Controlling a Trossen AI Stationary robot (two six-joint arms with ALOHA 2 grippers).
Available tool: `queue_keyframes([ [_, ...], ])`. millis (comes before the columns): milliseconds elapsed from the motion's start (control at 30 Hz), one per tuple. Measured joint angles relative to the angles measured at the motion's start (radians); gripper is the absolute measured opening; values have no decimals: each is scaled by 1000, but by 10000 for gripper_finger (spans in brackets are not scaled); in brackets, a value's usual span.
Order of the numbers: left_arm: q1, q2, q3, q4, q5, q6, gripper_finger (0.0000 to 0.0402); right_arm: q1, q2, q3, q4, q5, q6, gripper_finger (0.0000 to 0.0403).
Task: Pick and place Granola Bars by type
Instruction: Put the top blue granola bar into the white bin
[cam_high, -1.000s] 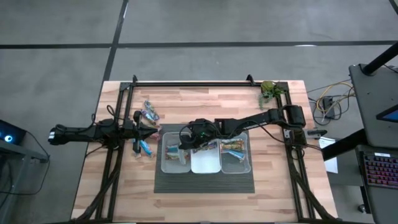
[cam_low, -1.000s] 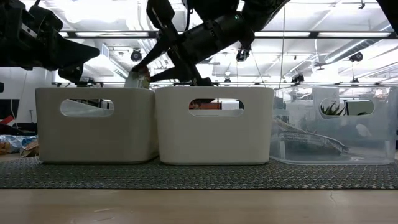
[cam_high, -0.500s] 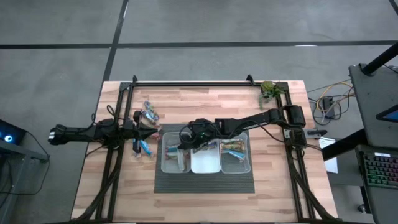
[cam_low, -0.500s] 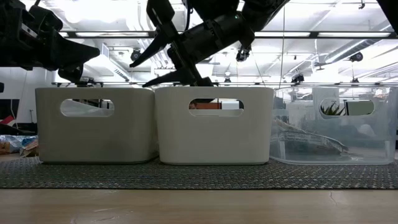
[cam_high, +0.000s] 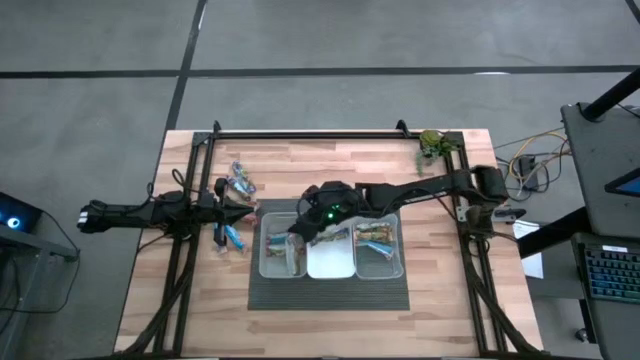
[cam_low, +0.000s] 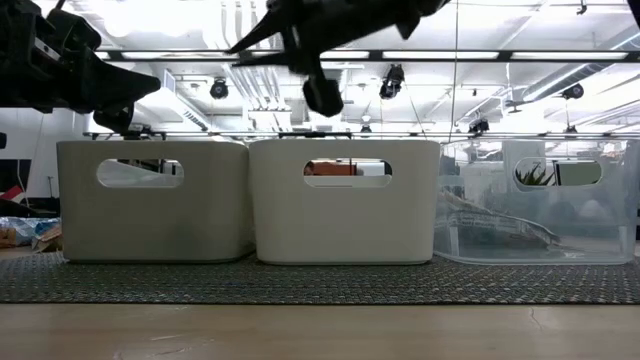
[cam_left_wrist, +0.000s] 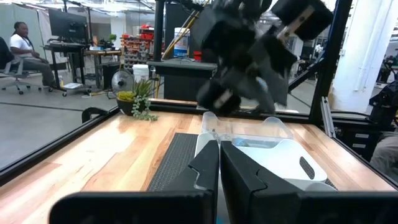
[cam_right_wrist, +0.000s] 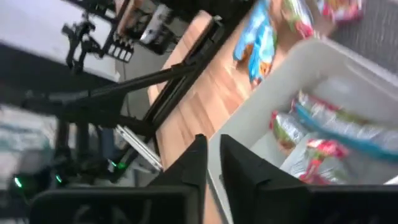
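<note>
Three bins stand side by side on a dark mat (cam_high: 330, 296). The left bin (cam_high: 265, 250) holds silvery granola bars with red marks (cam_right_wrist: 323, 137). The right bin (cam_high: 381, 268) holds tan and blue bars (cam_high: 375, 237). More bars lie on the wood to the left of the bins: silvery ones (cam_high: 240, 181) and blue ones (cam_high: 232, 237). My right gripper (cam_high: 297, 228) hangs above the left bin's far end, well clear of its rim (cam_low: 150, 145), shut with nothing between its fingers (cam_right_wrist: 212, 155). My left gripper (cam_high: 248, 212) waits shut near the loose bars.
The middle bin (cam_high: 331, 268) lies between the two others. A green plant (cam_high: 432, 143) stands at the table's far right corner. A black frame rail (cam_high: 310, 134) runs along the far edge. Bare wood lies near the front edge.
My right gripper held a silvery bar low over the left bin, opened wide and let it drop into that bin. It has since risen clear above the bins, rolled about its own axis and shut again.
</note>
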Motion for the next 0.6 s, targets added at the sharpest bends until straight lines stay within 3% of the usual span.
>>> queue_keyframes([
  [133,0,2,0,0,0,0,0,-12,-60,0,-15,1,-189,12],
  [600,0,3,0,0,0,0,0,-18,-309,-18,-38,0,-739,9],
])
